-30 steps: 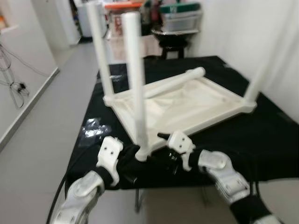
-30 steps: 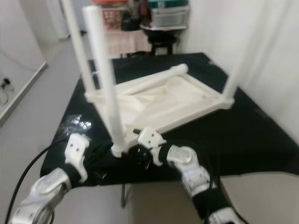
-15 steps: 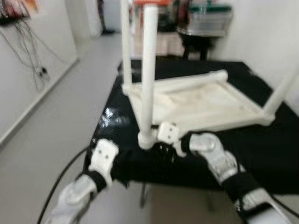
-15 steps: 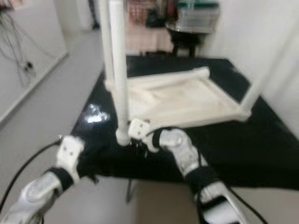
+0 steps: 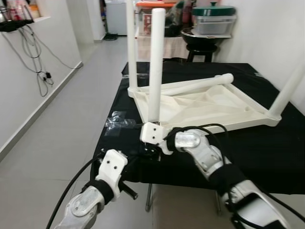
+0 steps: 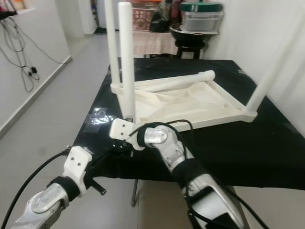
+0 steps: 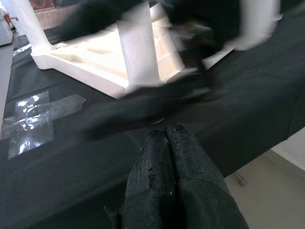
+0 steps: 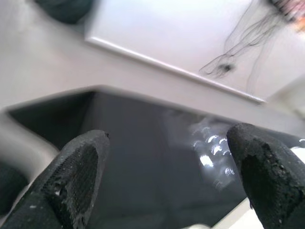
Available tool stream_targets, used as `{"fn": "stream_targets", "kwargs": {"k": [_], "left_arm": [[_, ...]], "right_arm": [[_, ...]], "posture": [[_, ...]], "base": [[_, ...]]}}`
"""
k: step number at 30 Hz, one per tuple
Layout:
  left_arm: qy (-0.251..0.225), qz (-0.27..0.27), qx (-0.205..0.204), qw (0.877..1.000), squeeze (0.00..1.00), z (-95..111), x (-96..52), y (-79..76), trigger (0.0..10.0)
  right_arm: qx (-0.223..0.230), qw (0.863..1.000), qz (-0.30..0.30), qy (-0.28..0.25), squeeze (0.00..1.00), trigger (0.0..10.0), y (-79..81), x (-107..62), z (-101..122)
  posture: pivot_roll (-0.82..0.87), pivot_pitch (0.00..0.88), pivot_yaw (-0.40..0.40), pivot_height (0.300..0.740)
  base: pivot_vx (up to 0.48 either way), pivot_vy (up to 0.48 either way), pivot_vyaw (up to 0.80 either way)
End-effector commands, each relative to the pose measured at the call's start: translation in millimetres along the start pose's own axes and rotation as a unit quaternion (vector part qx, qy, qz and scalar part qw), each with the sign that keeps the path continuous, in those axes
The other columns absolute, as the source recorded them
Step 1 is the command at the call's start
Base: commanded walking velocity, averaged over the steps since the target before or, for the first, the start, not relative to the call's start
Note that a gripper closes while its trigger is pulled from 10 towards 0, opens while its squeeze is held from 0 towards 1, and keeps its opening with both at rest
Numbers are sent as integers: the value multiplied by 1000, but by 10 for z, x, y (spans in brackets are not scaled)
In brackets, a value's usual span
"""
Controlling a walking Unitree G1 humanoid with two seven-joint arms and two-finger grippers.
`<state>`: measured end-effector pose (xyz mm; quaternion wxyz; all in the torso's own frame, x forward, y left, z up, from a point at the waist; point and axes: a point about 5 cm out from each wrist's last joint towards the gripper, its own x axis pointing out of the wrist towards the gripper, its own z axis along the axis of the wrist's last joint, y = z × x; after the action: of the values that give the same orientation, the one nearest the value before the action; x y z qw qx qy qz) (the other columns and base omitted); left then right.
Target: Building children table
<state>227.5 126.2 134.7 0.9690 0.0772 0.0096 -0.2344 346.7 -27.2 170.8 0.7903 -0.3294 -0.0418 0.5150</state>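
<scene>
The white children's table (image 5: 209,107) lies upside down on a black-covered table (image 5: 267,148). Its near leg (image 5: 155,67), a far leg (image 5: 132,47) and a right leg (image 5: 290,86) stand upright. A loose leg (image 5: 200,85) lies across the frame. At the base of the near leg my right gripper (image 5: 150,150) is open, its fingers (image 8: 76,176) wide apart with nothing between them. Lower, over the black table's front-left corner, my left gripper (image 5: 128,191) is shut and empty, its fingertips (image 7: 167,138) pressed together.
A shiny plastic wrap (image 5: 119,121) lies on the black cloth left of the white table. A black stool (image 5: 202,38) with containers stands behind. A white wall runs close on the right. Cables (image 5: 35,47) hang on the left wall, with open grey floor (image 5: 71,119) between.
The camera has shifted and the blur is gone. My right gripper hardly moved. My left gripper drew back from the near leg towards the table edge.
</scene>
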Motion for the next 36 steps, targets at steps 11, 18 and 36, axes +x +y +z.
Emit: {"fn": "stream_targets", "kwargs": {"k": [11, 18, 36], "left_arm": [[-2, 39, 25, 999, 0, 51, -13, 102, 10000], [3, 59, 46, 997, 0, 48, 5, 177, 10000], [6, 126, 59, 990, 0, 47, -18, 371, 10000]], "right_arm": [[-15, 991, -128, 20, 0, 10000, -268, 119, 92], [4, 964, -263, 40, 0, 10000, -556, -135, -90], [112, 988, -72, -76, 0, 10000, -34, -335, -219]], "posture": [[72, 0, -49, 740], [60, 0, -30, 740], [44, 0, -28, 740]], "base": [[0, 0, 0], [0, 0, 0], [0, 0, 0]]}}
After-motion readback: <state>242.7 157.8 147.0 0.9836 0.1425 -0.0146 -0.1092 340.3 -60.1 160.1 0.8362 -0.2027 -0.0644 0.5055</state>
